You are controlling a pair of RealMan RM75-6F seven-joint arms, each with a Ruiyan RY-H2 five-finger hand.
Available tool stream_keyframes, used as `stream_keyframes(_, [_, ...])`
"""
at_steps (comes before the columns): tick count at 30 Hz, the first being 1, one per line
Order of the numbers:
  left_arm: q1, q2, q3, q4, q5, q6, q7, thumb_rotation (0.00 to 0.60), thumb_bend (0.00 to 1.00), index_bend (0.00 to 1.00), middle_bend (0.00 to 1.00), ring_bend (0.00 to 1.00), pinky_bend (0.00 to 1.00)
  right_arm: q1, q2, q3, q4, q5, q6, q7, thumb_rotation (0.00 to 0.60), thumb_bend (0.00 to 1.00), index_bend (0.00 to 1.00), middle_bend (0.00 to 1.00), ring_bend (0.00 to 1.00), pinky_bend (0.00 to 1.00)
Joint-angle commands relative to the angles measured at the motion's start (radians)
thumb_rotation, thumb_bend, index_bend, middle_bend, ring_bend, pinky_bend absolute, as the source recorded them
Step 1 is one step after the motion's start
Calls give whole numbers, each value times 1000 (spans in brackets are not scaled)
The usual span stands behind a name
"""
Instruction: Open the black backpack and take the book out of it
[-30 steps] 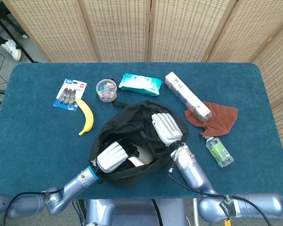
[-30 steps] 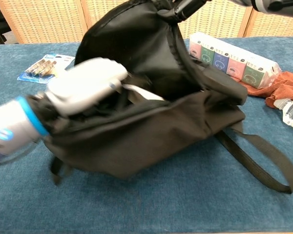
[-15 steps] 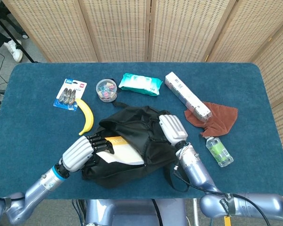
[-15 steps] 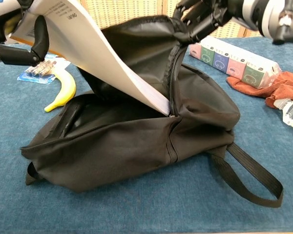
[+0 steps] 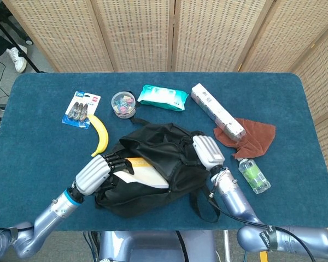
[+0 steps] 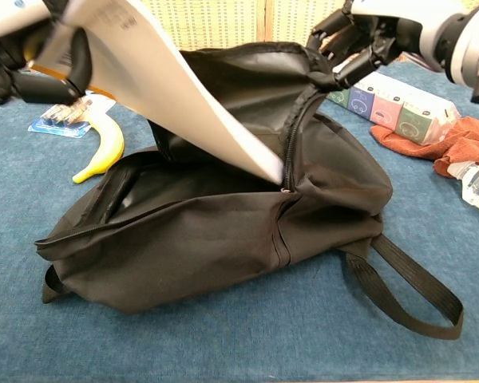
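Backpack (image 5: 153, 169) near the front middle of the tabletop (image 5: 38, 147), everything else placed around it.

The book (image 5: 145, 173) sticks out of the backpack's opening toward its left side, held by the left robot hand (image 5: 95, 172); the right robot hand (image 5: 208, 153) grips the backpack's right edge. Left of the backpack lies a banana (image 5: 101, 136), with a blister pack (image 5: 81, 109) behind it. Behind the backpack sit a round tub (image 5: 123, 105) and a wipes pack (image 5: 163, 97). To its right: a long box (image 5: 216, 110), a cloth (image 5: 254, 136), a small bottle (image 5: 254, 176).
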Motion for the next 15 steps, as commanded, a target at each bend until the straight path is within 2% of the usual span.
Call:
stream_keyframes(1, [10, 123, 1, -96, -26, 13, -153, 600, 948, 797, 576, 470, 533, -12, 0, -11, 17, -11, -11, 15, 600, 643, 642, 647, 395, 176])
stream_keyframes(6, [36, 238, -36, -118, -58, 70, -207, 600, 949, 799, 576, 470, 533, -30, -3, -31, 42, -38, -22, 35, 600, 644, 642, 648, 395, 176])
stream_keyframes(9, [50, 314, -50, -113, -98, 69, -231, 600, 949, 801, 579, 470, 533, -45, -7, -44, 59, -57, -28, 53, 600, 644, 642, 648, 395, 176])
stream_keyframes(11, [53, 360, -45, -113, -124, 36, -239, 600, 949, 803, 580, 470, 533, -50, -9, -48, 67, -66, -30, 60, 600, 643, 642, 648, 395, 176])
stream_keyframes(14, [40, 455, -22, -124, -166, -70, -259, 600, 949, 809, 581, 470, 533, -57, -10, -50, 78, -76, -34, 69, 600, 643, 642, 648, 395, 176])
stream_keyframes(15, [28, 497, -10, -126, -190, -135, -262, 600, 949, 812, 581, 470, 533, -59, -11, -49, 82, -79, -35, 71, 600, 643, 642, 647, 395, 176])
